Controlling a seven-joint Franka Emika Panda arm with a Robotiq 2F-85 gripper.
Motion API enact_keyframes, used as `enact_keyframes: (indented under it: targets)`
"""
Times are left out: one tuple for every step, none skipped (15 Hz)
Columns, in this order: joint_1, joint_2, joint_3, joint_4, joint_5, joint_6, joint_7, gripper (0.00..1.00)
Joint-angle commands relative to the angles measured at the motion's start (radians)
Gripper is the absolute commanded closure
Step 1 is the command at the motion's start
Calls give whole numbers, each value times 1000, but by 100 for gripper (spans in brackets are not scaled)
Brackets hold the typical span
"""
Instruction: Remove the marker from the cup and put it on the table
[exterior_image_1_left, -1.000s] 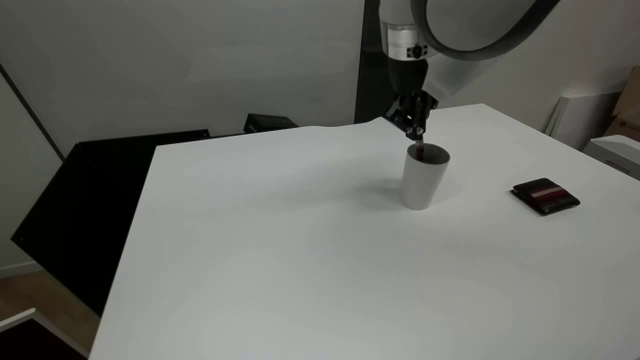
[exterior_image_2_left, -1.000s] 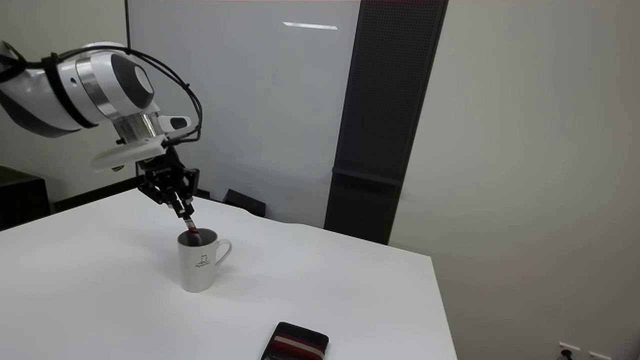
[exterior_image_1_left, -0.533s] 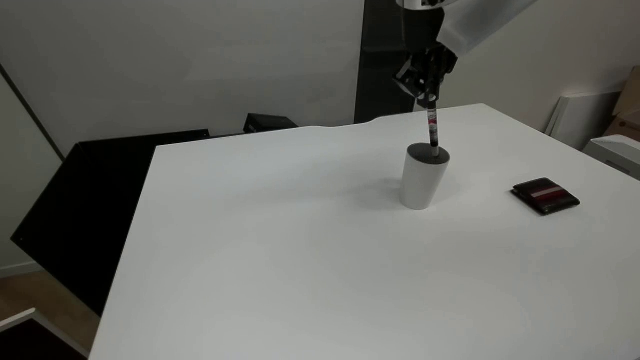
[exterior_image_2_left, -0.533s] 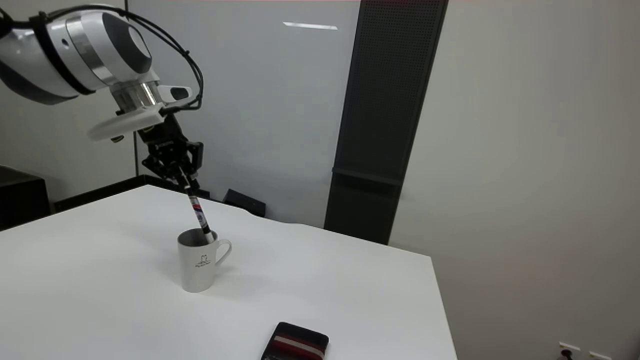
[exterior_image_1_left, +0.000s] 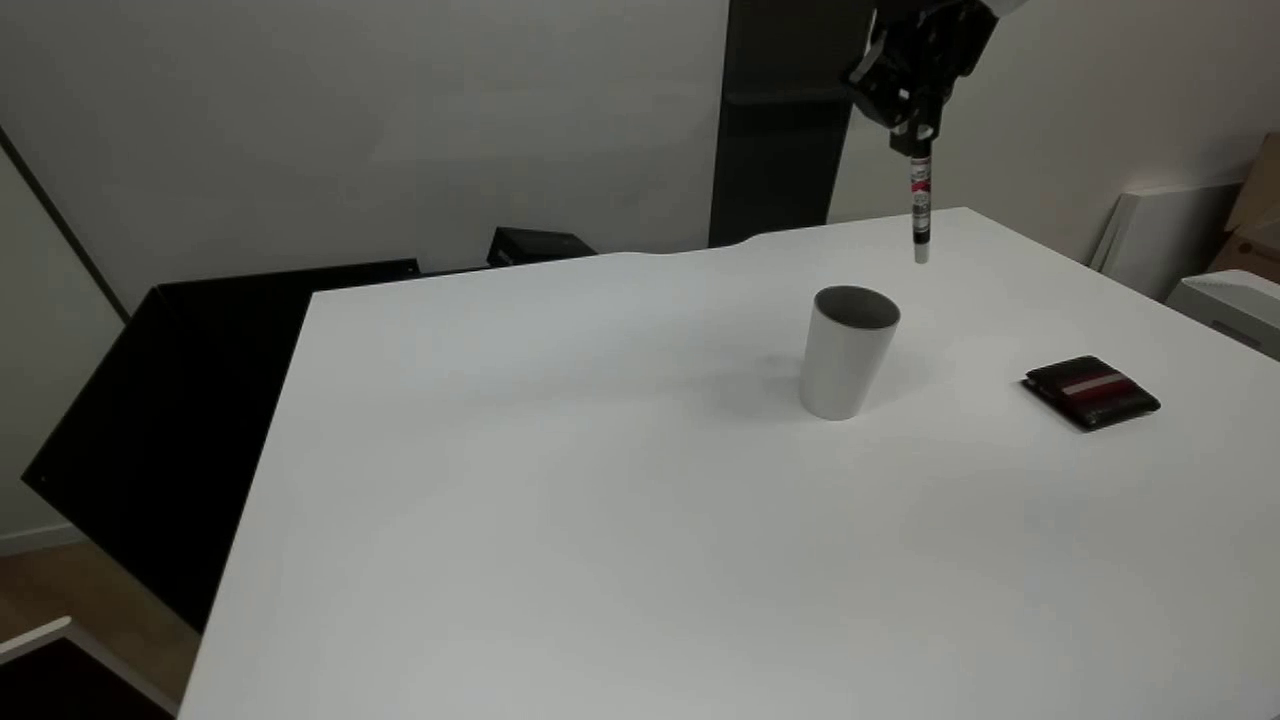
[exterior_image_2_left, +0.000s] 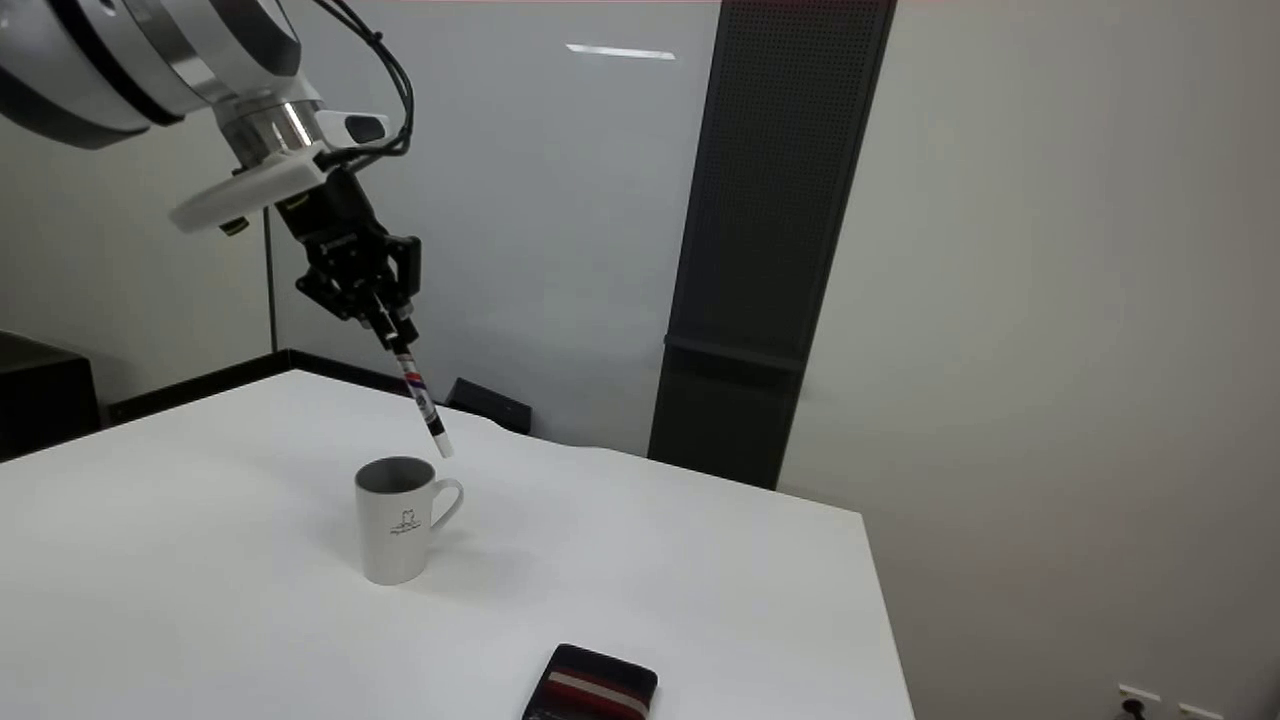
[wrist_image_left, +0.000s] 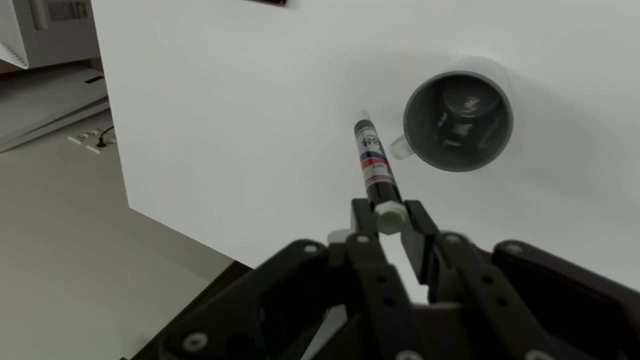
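Note:
My gripper shows in both exterior views (exterior_image_1_left: 914, 146) (exterior_image_2_left: 399, 336) and in the wrist view (wrist_image_left: 390, 209). It is shut on one end of the marker, whose body is white with dark, red and blue bands (exterior_image_1_left: 921, 200) (exterior_image_2_left: 420, 395) (wrist_image_left: 373, 152). The marker hangs steeply down, its free white tip above the table (exterior_image_1_left: 550, 500) and outside the cup. The white cup (exterior_image_1_left: 845, 362) (exterior_image_2_left: 390, 540) stands upright; its handle and small print show in an exterior view. In the wrist view the cup (wrist_image_left: 492, 71) lies to the right of the marker, its dark inside empty.
A dark wallet with red and light stripes lies on the table in both exterior views (exterior_image_1_left: 1092, 392) (exterior_image_2_left: 592, 685). The table's far edge and a wall stand behind the gripper. White boxes (exterior_image_1_left: 1235, 305) stand beyond the table's side.
My gripper has risen and moved sideways, right in both exterior views. The marker has come up out of the cup and is now clear of its rim. The cup and wallet have not moved.

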Motion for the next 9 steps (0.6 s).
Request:
enact_keyframes:
  targets:
    - [-44, -65, 7, -87, -64, -17, 68, 92]
    - [-61, -71, 4, -109, -75, -14, 73, 92]
    - [-76, -74, 3, -127, -79, -12, 72, 92]
    - [-92, -70, 0, -145, -90, -11, 77, 92]
    - [-106, -66, -2, -161, -95, -12, 73, 92]
    - [-121, -57, -5, -180, -101, -12, 66, 92]
    - [-134, -49, -9, -198, -107, -11, 64, 92]
    - [-149, -40, -12, -213, -108, -9, 56, 92]
    - [-164, -30, -15, -227, -101, -2, 42, 92]
